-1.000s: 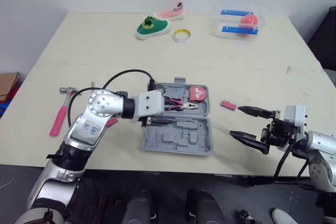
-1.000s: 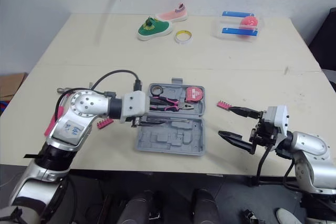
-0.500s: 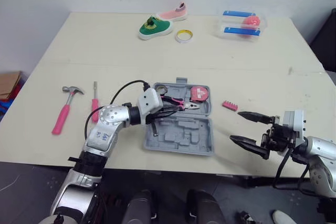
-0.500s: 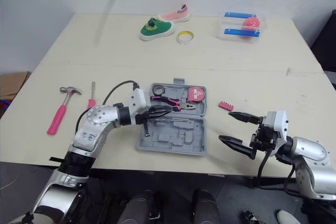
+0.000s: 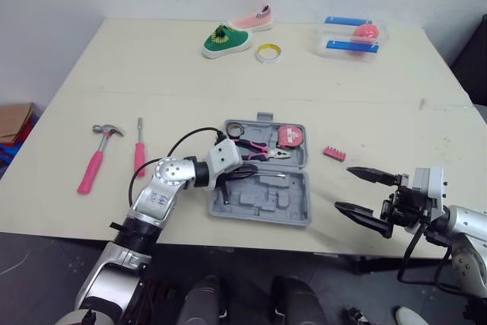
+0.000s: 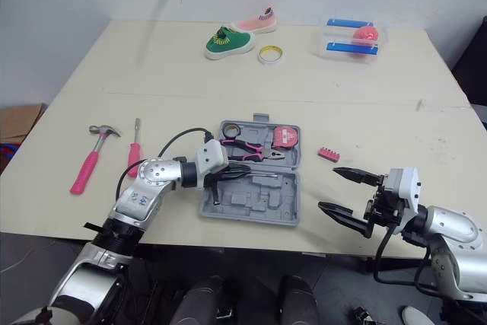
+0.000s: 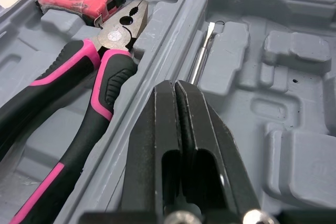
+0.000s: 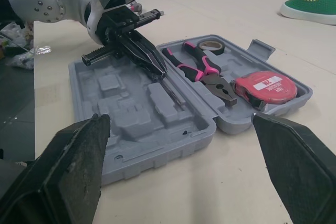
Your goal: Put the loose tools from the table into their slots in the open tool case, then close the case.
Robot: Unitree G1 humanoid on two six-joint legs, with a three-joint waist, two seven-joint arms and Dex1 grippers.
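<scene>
The left gripper (image 7: 177, 85) was pressed shut, its two black fingers flat against each other with nothing visibly between them, tips low over the middle ridge of the open tool case (image 5: 262, 203). Just beyond the tips a thin metal shaft (image 7: 201, 56) lay in its groove in the near half of the case; the tips seemed to be touching it or very nearly so, though the contact itself was hard to make out. Beside the fingers, in the far half, the pink-and-black pliers (image 5: 259, 150) sat in their recess, with the red tape measure (image 5: 288, 137) next to the pliers' nose and a small roll of tape (image 5: 234, 127) in the far left corner. The right gripper (image 5: 342, 188) hung wide open and empty over the table (image 5: 152, 74) near its front edge, to the right of the case and apart from it. A pink bit strip (image 5: 333, 153) lay loose between that gripper and the case. Well to the left of the case, the pink-handled hammer (image 5: 93, 169) and the pink-handled screwdriver (image 5: 139, 156) lay side by side on the table, not yet stowed.
</scene>
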